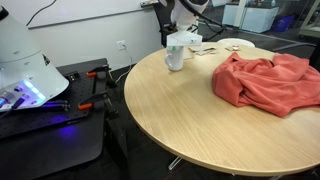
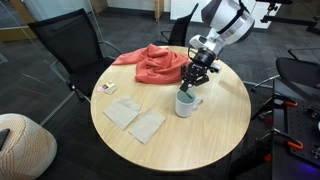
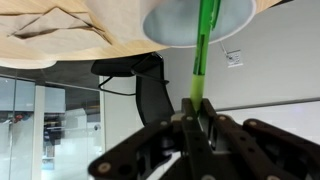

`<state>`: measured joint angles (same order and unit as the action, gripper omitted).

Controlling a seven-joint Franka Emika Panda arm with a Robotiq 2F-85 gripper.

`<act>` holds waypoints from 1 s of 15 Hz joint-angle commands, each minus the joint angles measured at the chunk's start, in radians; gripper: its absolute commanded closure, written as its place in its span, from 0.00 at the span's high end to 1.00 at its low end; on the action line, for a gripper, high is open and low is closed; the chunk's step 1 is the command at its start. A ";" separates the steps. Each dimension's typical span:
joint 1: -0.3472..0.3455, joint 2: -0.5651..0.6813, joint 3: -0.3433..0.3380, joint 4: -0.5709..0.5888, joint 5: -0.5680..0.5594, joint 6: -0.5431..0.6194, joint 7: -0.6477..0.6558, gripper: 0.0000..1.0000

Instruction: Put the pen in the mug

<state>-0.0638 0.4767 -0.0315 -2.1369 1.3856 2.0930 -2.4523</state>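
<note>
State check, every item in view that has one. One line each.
gripper: shut on pen
pen: gripped, pointing down, end over mug's mouth
mug: upright on table, under gripper
cloth: crumpled on table
napkins: flat on table

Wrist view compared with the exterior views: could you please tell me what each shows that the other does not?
Only the wrist view shows the green pen up close, gripped by the end effector and pointing at the mug. Only the exterior views show the red cloth and the arm as a whole. Both share the mug, the end effector above it and the round wooden table.
</note>
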 commanded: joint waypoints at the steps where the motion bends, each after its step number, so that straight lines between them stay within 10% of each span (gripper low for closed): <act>1: 0.014 0.015 -0.003 0.012 0.024 0.043 -0.025 0.38; 10: 0.009 -0.014 -0.001 -0.013 0.031 0.052 -0.037 1.00; 15: 0.009 -0.060 0.000 -0.029 0.028 0.045 -0.041 1.00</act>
<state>-0.0604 0.4755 -0.0315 -2.1332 1.3884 2.1254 -2.4546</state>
